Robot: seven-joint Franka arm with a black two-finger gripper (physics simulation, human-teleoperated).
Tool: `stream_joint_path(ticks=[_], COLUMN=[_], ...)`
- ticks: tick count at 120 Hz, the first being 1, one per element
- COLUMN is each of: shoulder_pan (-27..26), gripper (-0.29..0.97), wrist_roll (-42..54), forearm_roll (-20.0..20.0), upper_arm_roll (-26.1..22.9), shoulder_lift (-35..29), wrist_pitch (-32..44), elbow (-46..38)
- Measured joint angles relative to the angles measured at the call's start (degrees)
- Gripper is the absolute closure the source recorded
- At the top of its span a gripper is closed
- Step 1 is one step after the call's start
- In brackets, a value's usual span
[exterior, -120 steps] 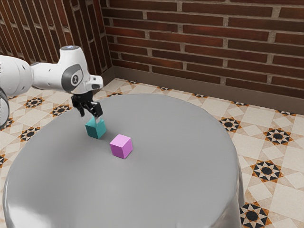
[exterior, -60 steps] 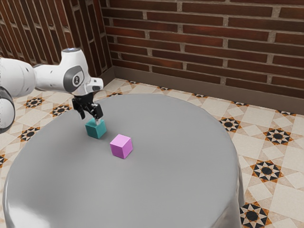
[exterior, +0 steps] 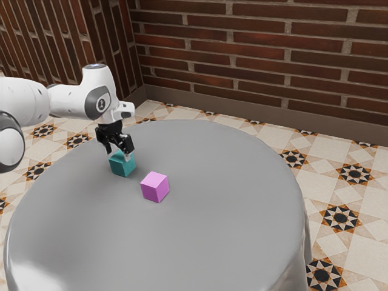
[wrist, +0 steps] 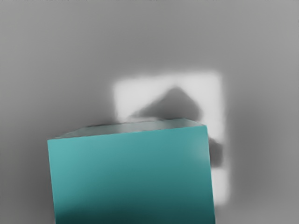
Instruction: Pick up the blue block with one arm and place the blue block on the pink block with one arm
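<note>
**Now: gripper down on the blue block, pink block waiting beside it**

Exterior view. The white arm (exterior: 57,100) enters from the upper left of the exterior view and bends down over the round grey table (exterior: 242,200). Its black gripper (exterior: 119,155) points straight down in the left-centre of the frame, set right at the top of the blue block (exterior: 123,167), which reads more teal than blue. The block rests on the tabletop, near the table's far-left rim as the frame shows it. Whether the gripper has clamped onto the block or merely stands loose around it cannot be told from this angle. The pink block (exterior: 154,187) sits on the table just below and toward the exterior view's right of the blue one, near it but apart, with a strip of bare grey between them. It is turned so that one corner faces the camera. A brick wall (exterior: 260,54) runs across the top of the frame, and patterned floor tiles (exterior: 345,182) show along the right side.

Wrist view. The blue block (wrist: 131,175) looms large directly under the hand, one broad teal face and a thin sliver of a second face visible. Beyond it lies the grey table (wrist: 56,65), with a pale, bright patch (wrist: 212,98) just past the block and a dark angular shadow (wrist: 175,105) falling across that patch.
</note>
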Motion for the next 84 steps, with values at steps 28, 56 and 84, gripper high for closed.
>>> stream_joint_path(ticks=[28,56,84], shoulder_pan=[-0.02,0.00,-0.02], gripper=[0.00,0.00,0.00], wrist_roll=[0.06,0.11,0.15], forearm_roll=[0.11,0.14,0.14], upper_arm_roll=[0.00,0.00,0.00], shoulder_lift=[0.19,1.53,2.53], wrist_pitch=[-0.37,-0.48,-0.54], elbow=[0.14,0.93,2.05])
